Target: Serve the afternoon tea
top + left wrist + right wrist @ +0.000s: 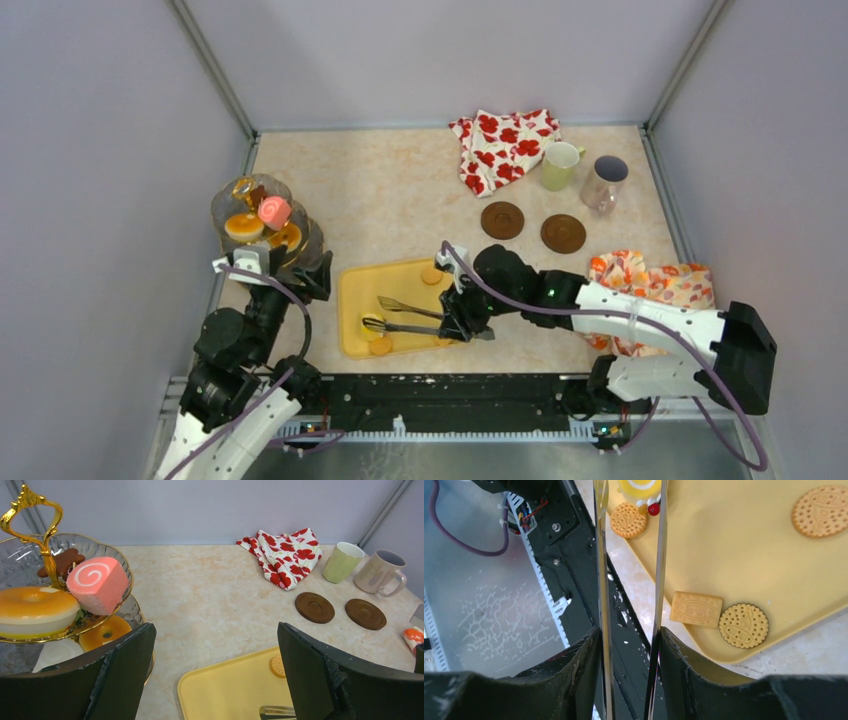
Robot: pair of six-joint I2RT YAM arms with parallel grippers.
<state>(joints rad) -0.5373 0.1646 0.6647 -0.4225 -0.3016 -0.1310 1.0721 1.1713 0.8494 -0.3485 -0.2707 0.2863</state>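
My right gripper [463, 322] [629, 636] holds the long metal tongs [408, 317] [660, 560], pressing both arms. The tong ends reach over the yellow tray [362, 285] [744, 565] and flank a yellow swirl sweet [639, 486]; I cannot tell if they touch it. Round biscuits [628, 520] [822, 511] [743, 625] and a rectangular one [696, 609] lie on the tray. My left gripper [300, 272] [215, 632] is open and empty beside the tiered glass stand [225, 205] [100, 547], which holds a pink swirl roll [274, 211] [97, 584] and a doughnut [35, 610]. A pale-yellow mug [560, 165] [342, 561] and a greyish mug [604, 180] [378, 571] stand at the back right.
Two brown coasters [502, 220] [563, 233] lie in front of the mugs. A red-flowered cloth [505, 145] is bunched at the back, an orange-flowered one [650, 280] under my right arm. Walls close three sides; the black mounting rail [450, 405] runs along the near edge.
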